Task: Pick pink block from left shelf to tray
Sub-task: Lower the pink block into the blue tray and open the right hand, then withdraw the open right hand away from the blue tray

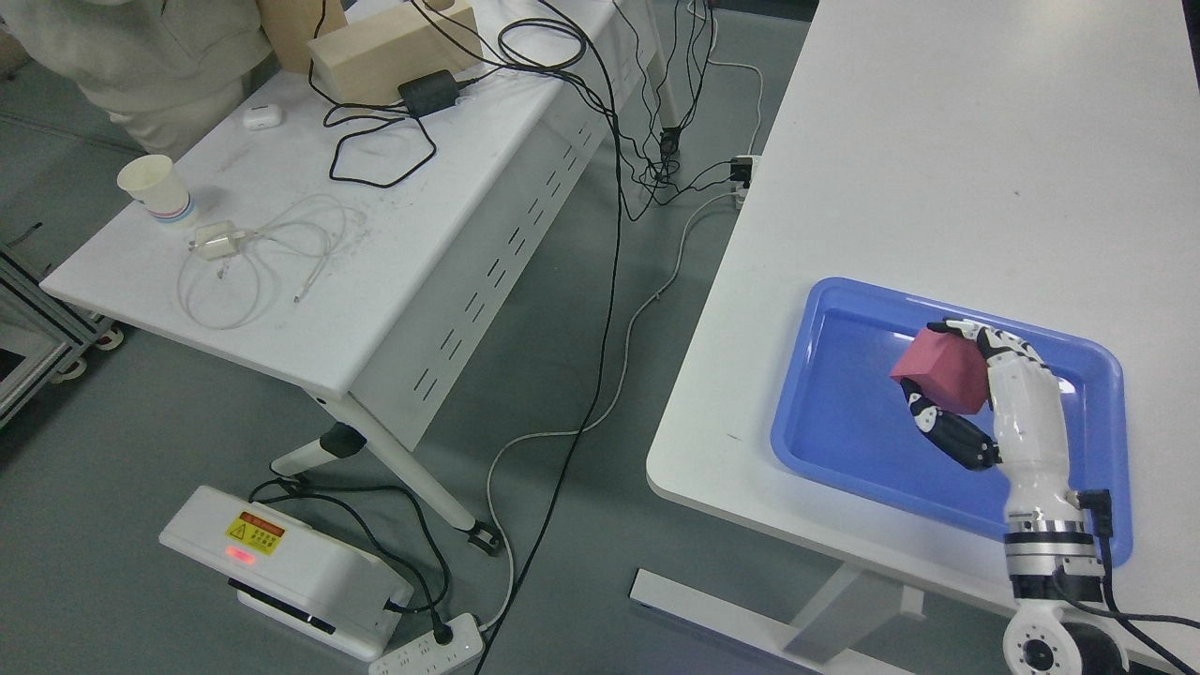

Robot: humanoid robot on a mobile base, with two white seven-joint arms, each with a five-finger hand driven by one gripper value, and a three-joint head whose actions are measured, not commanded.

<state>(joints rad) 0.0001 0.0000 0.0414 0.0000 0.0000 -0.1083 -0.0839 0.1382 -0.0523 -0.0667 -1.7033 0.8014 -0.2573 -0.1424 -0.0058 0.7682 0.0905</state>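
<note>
Pink block (pixel 942 373) tilted (corner pointing left), clasped by right hand (pixel 970 398) over tray (pixel 844 422).

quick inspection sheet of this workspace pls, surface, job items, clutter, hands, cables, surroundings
surface: white table at right, bare apart from the tray.
job's things: pink block held over the blue tray, inside its rim.
clutter: on the side table a paper cup, white charger with cable, earbud case, wooden block, black adapter.
hands: right hand grips the block; left not in view.
cables: black leads drape from the side table to the floor; power strip below.
surroundings: grey floor, white box with warning label, a person at top left.
</note>
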